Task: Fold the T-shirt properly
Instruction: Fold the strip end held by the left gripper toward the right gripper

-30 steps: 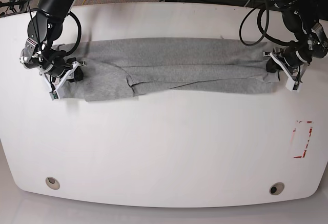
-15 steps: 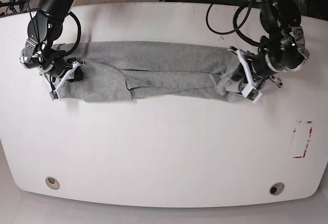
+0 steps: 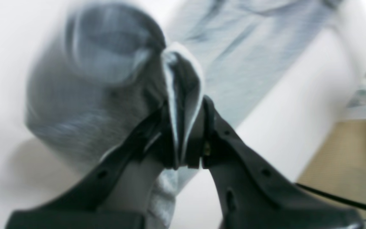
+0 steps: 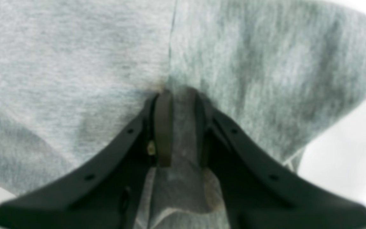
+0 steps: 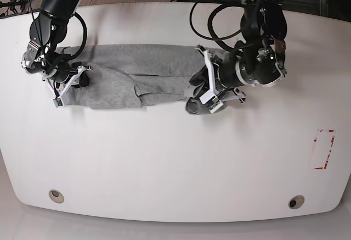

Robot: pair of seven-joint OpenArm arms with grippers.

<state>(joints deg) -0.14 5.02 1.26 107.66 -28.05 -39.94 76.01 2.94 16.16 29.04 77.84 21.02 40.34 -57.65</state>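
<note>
two black tools are engaged with one plain heather-grey knit t-shirt (image 5: 137,75), which is laid as a long narrow band across the far half of the white rounded counter (image 5: 164,163).

left tool (image 3: 186,140): clamped on a bunched fold of the t-shirt's edge, with cloth pinched between its jaws. in the base view this tool (image 5: 200,94) is positioned near the middle of the counter, and the held end of the cloth is lifted and doubled over the flat part of the garment. the left wrist view is blurred, so finer detail of the fold cannot be told.

right tool (image 4: 178,127): closed on a narrow ridge of grey cloth, which is gathered between the two jaws; flat cloth is spread beyond the tips on both sides. in the base view this tool (image 5: 71,81) is located at the other end of the t-shirt, raised above the counter.

a rectangle of red tape marks (image 5: 323,149) is visible on the counter, well apart from the garment. two round grey inserts (image 5: 55,195) are set in the near edge of the counter.
</note>
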